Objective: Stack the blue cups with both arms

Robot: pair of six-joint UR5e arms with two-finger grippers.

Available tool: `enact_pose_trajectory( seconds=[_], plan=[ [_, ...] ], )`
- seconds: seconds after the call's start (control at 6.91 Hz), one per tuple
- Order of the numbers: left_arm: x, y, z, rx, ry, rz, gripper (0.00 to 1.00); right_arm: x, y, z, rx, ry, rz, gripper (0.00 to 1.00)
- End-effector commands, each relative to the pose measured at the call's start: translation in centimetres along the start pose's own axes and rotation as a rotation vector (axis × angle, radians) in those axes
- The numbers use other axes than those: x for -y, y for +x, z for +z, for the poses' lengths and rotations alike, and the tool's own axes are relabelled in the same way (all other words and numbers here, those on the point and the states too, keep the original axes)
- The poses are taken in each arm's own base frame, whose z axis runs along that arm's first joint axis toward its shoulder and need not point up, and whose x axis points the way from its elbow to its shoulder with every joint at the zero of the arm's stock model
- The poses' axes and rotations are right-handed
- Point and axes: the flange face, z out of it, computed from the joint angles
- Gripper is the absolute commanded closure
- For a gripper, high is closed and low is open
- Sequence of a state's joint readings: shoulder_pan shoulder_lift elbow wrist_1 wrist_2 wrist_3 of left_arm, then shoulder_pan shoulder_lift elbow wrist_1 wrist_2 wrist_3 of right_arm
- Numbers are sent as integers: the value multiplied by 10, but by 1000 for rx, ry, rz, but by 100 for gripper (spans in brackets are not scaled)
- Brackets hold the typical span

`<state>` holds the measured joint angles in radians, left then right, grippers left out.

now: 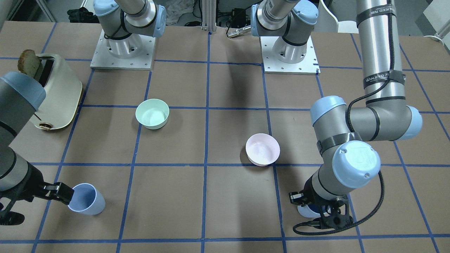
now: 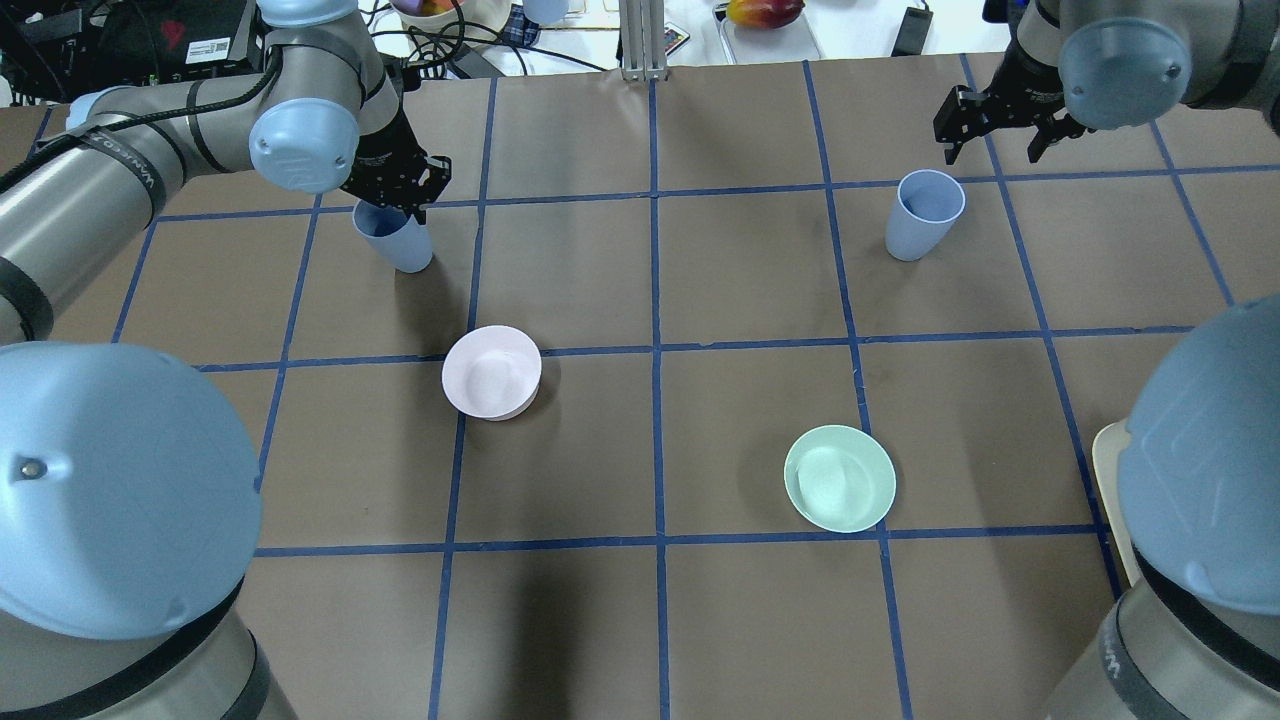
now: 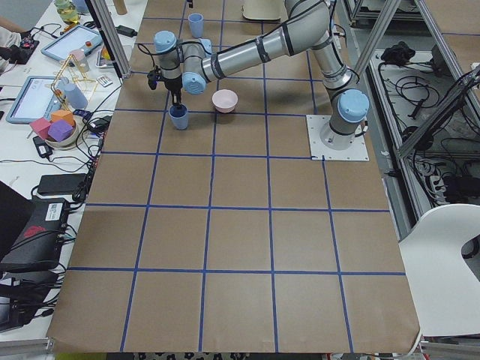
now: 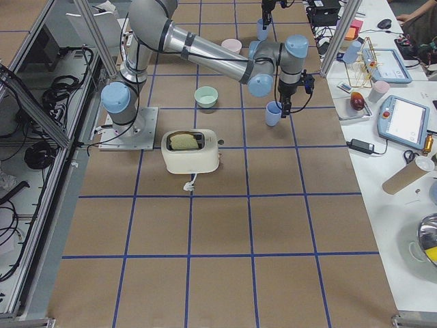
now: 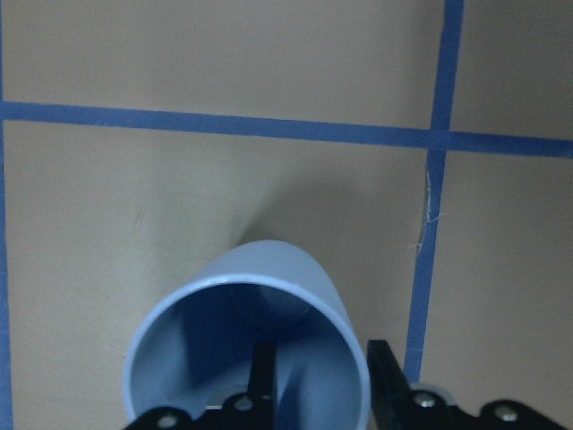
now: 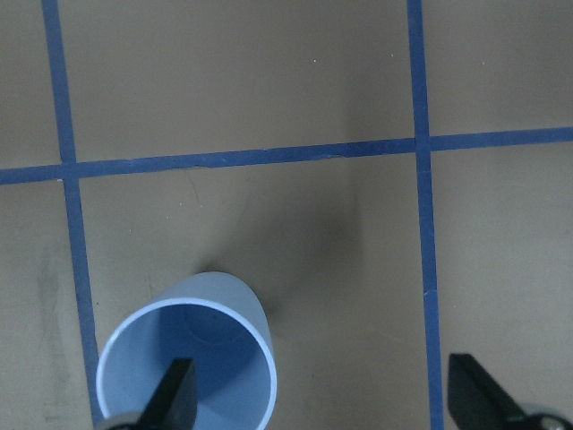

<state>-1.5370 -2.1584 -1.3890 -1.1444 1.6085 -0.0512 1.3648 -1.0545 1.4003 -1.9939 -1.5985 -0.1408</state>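
Observation:
Two pale-blue cups stand upright at the far side of the table. The left cup (image 2: 402, 245) sits under my left gripper (image 2: 400, 195). In the left wrist view the left gripper (image 5: 322, 354) straddles the wall of the cup (image 5: 246, 340), one finger inside and one outside. Its jaws are narrowed, with a gap still showing by the inner finger. The right cup (image 2: 925, 215) stands in front of my right gripper (image 2: 1000, 140). In the right wrist view the right gripper (image 6: 322, 394) is wide open, one finger over the mouth of the cup (image 6: 186, 367).
A pink bowl (image 2: 491, 371) and a mint-green bowl (image 2: 839, 478) sit mid-table between the cups and the arm bases. A cream toaster (image 1: 58, 91) with toast stands near the right arm. The operators' benches lie beyond the far edge.

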Motion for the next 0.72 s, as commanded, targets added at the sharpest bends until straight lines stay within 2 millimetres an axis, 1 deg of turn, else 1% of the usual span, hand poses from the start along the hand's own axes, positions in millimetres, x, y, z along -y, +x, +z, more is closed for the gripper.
enact_pose_trajectory(
  seconds=[0.0, 0.14, 0.29, 0.43, 0.58],
  plan=[
    [-37, 112, -52, -26, 78, -71, 100, 0, 0, 26, 3, -45, -2, 0],
    [-53, 176, -60, -46, 96, -142, 100, -5, -1, 39, 15, -83, -3, 0],
    [-73, 219, -56, -62, 86, -221, 100, -7, -1, 43, 13, -92, -3, 0],
    [-98, 260, -53, -68, 80, -178, 100, -8, -2, 46, 14, -101, -4, 0],
    [-111, 278, -42, -59, 65, -151, 100, -9, -3, 52, 22, -109, -2, 1]
  ],
)
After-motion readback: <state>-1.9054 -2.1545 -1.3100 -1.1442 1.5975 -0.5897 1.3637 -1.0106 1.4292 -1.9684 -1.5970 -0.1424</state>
